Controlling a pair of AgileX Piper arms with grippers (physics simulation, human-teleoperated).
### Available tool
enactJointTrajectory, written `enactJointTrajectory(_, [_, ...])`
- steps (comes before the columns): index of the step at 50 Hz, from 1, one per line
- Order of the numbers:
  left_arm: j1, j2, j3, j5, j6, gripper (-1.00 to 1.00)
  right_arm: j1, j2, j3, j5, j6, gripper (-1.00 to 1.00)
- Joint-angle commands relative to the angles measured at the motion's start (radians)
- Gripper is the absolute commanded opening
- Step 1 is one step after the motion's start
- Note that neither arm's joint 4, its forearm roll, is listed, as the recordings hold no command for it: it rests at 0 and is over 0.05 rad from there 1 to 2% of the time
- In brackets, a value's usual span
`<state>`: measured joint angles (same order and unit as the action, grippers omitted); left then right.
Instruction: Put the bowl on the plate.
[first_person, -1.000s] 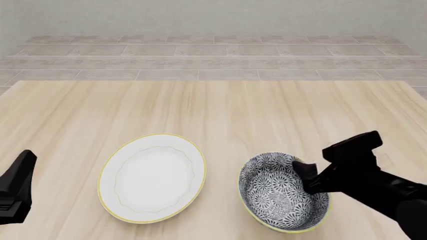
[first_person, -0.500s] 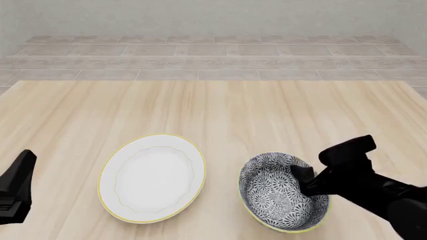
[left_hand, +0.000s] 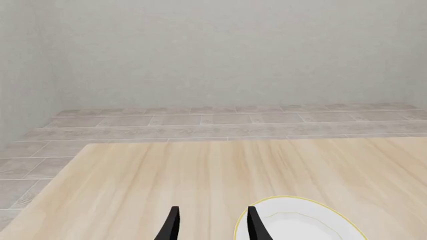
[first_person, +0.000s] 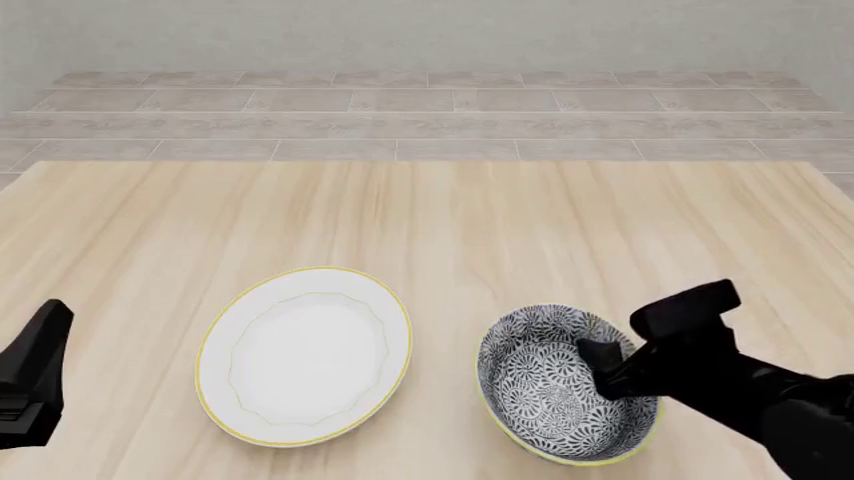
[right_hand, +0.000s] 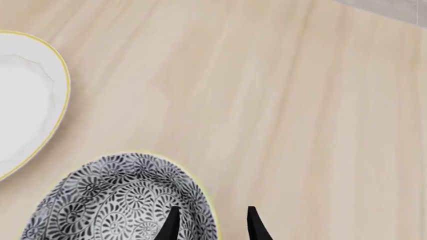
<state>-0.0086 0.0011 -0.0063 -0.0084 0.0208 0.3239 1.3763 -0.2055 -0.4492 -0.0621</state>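
The bowl sits on the wooden table at the front right, just beside the white plate and not on it. The right gripper straddles the bowl's right rim, one finger inside and one outside, jaws narrowly parted and not visibly pinching. The left gripper hovers well to the left of the plate, jaws narrowly apart, holding nothing.

Bare table stretched beyond both dishes, narrow gap separated plate from bowl, right gripper straddled bowl's right rim.
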Motion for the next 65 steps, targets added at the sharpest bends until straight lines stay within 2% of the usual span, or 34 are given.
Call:
enactJointTrajectory(1, [-0.001,0.000,0.000,0.001,0.001,1.00,-0.001,0.035,0.004,-0.027,0.004,1.00])
enactJointTrajectory(17, [-0.001,0.000,0.000,0.001,0.002,1.00,0.003,0.058,0.005,-0.043,0.014,1.00])
enactJointTrajectory(18, [-0.001,0.000,0.000,0.001,0.002,1.00,0.000,0.060,0.004,-0.043,0.015,-1.00])
enactJointTrajectory(27, [-0.001,0.000,0.000,0.000,0.003,1.00,-0.006,0.038,-0.001,-0.030,0.005,-1.00])
enactJointTrajectory(33, [0.000,0.000,0.000,0.000,0.002,1.00,0.005,-0.025,-0.012,0.024,0.027,-1.00])
enactJointTrajectory(34, [0.000,0.000,0.000,-0.001,0.002,1.00,-0.022,-0.014,-0.020,0.031,0.005,-1.00])
enactJointTrajectory(36, [0.000,0.000,0.000,-0.001,0.002,1.00,-0.006,-0.025,-0.019,0.030,0.017,-1.00])
enactJointTrajectory(42, [0.000,0.000,0.000,-0.001,0.002,1.00,-0.031,-0.002,-0.016,0.007,-0.025,-1.00])
enactJointTrajectory(48, [0.001,0.000,0.000,-0.002,0.001,1.00,-0.053,0.039,-0.016,-0.023,-0.038,-1.00])
enactJointTrajectory(51, [0.001,0.000,0.000,-0.002,0.002,1.00,-0.042,0.063,-0.023,-0.025,-0.006,-1.00])
enactJointTrajectory(54, [0.002,0.000,0.000,-0.003,0.002,1.00,-0.046,0.048,-0.021,-0.022,0.003,-1.00])
enactJointTrajectory(65, [0.000,0.000,0.000,-0.002,0.001,1.00,-0.080,0.013,-0.052,0.023,0.006,-1.00])
